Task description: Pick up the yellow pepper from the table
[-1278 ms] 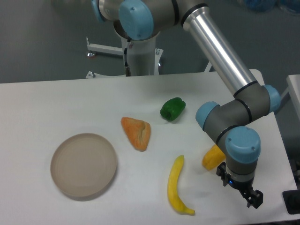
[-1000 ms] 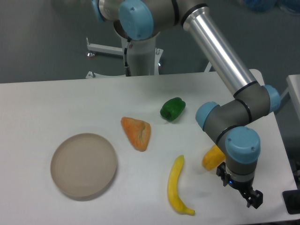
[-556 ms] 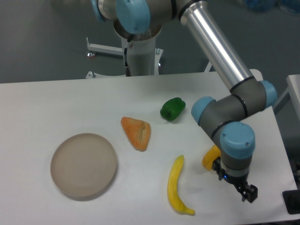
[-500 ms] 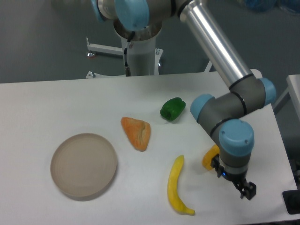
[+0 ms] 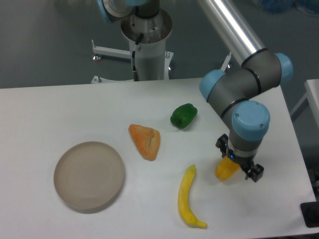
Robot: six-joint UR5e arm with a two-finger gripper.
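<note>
Swinging back from the table's (image 5: 60,104) front-right corner, my gripper (image 5: 238,167) now sits over the yellow pepper (image 5: 227,169) near the right edge, jaws seemingly straddling it unclosed; next I'd descend and clamp.

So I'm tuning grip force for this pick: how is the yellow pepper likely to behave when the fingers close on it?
The yellow pepper looks glossy and lumpy, so it may slip or twist between the fingers. Its rounded body could roll on the table if nudged off-center. It looks like a small toy, so probably light and stiff. The gripper sits right over it, hiding part of it.
</note>
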